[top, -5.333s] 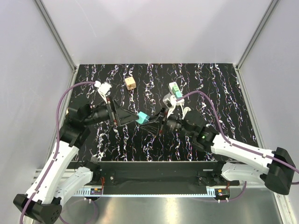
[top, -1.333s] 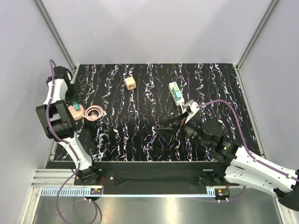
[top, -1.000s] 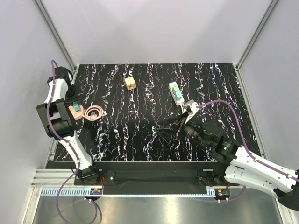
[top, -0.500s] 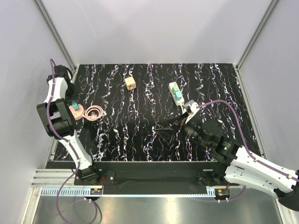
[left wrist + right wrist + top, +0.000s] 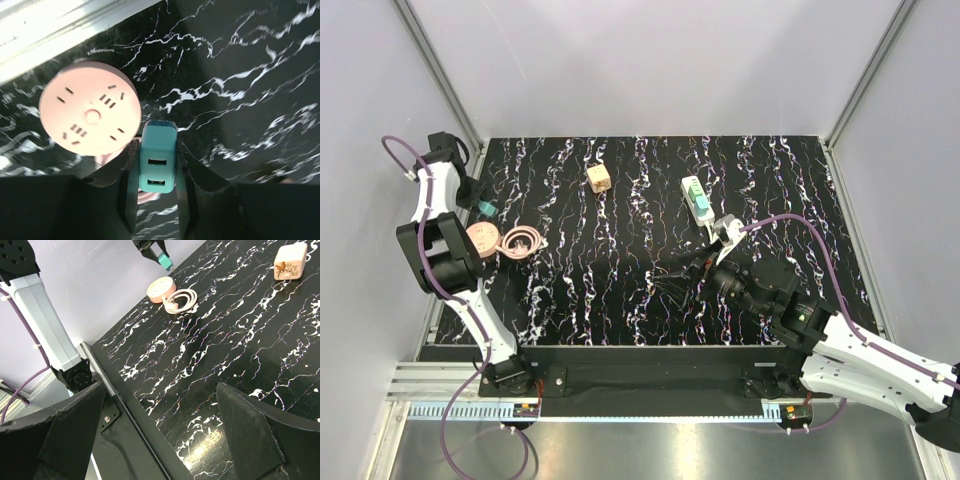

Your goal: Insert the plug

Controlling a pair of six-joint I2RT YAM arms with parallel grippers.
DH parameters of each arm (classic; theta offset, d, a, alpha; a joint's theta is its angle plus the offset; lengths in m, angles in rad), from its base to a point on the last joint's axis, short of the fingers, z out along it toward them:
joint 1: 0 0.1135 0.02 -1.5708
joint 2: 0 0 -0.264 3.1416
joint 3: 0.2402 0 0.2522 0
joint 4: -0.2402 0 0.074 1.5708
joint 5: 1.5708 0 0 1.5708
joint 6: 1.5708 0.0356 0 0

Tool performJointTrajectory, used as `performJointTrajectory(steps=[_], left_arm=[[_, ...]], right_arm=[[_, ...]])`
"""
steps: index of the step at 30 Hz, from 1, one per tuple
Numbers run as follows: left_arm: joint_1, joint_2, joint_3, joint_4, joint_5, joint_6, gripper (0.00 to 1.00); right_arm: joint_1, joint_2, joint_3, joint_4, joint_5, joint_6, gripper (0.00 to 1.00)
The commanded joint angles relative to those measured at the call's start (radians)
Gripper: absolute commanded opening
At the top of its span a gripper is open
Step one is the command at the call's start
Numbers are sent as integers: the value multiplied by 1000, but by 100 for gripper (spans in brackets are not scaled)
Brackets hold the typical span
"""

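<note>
On the far part of the table, a little right of the middle, the plug sits at the far end of the white power strip; it is a small light-green body about as wide as the strip. From above I cannot tell if its pins are fully in the socket or only resting on it.

I judge it light and stiff, of hard plastic with smooth sides that may slip a little between the pads; it does not look fragile, but its pins will surely need a straight push. A good place to take hold is across two opposite side faces, low enough that it does not tilt; the strip looks light too, and will probably slide if nothing holds it.

The right pincer is the nearer one, yet it is well apart from the strip, over the middle of the table; its jaws stand wide apart and nothing is between them. The left pincer is at the far left edge, well apart from the plug; it is closed on a teal block with two slots on its face, held just beside a pink round socket; this block is not the plug of the task.
</note>
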Motion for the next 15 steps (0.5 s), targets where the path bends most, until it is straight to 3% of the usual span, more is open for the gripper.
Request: performJointTrajectory(steps=[1, 9, 15], left_arm=[[6, -54, 14, -23, -67, -290, 0], [25, 37, 142, -322, -231, -586, 0], [39, 106, 188, -385, -248, -616, 0]], right_arm=[[0, -5, 13, 15, 28, 3, 99], [0, -10, 12, 12, 39, 1, 100], [0, 4, 15, 12, 44, 3, 100]])
